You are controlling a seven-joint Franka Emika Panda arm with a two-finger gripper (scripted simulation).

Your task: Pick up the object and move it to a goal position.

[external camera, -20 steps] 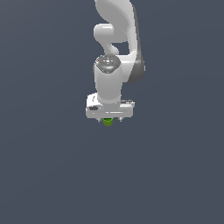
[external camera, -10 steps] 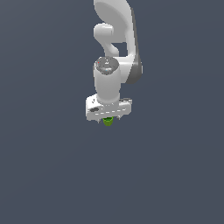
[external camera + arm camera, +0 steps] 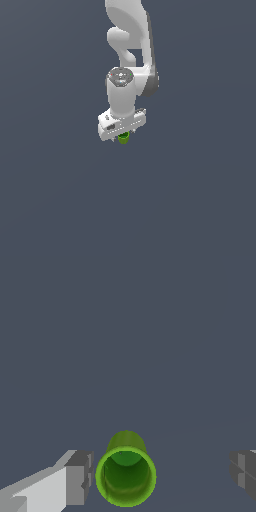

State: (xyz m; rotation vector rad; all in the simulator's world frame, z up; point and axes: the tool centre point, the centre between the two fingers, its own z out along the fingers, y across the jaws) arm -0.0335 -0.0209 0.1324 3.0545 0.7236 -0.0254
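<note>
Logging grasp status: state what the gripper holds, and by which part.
Nothing held. The gripper is open around the green cup; one finger sits near its rim, the other stands apart.

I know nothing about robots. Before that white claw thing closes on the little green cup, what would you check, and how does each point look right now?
1. Green cup lies between the end effector's fingers: ok.
2. Jaws open wide enough: ok, both fingers stand clear of it.
3. Cup centred in the gap: not ok, it sits much closer to one finger.
4. Cup upright, open end toward the wrist camera: ok.
5. Fingers low enough around the cup: cannot tell.
6. Goal position visible: cannot tell, neither view shows a marker.
</note>
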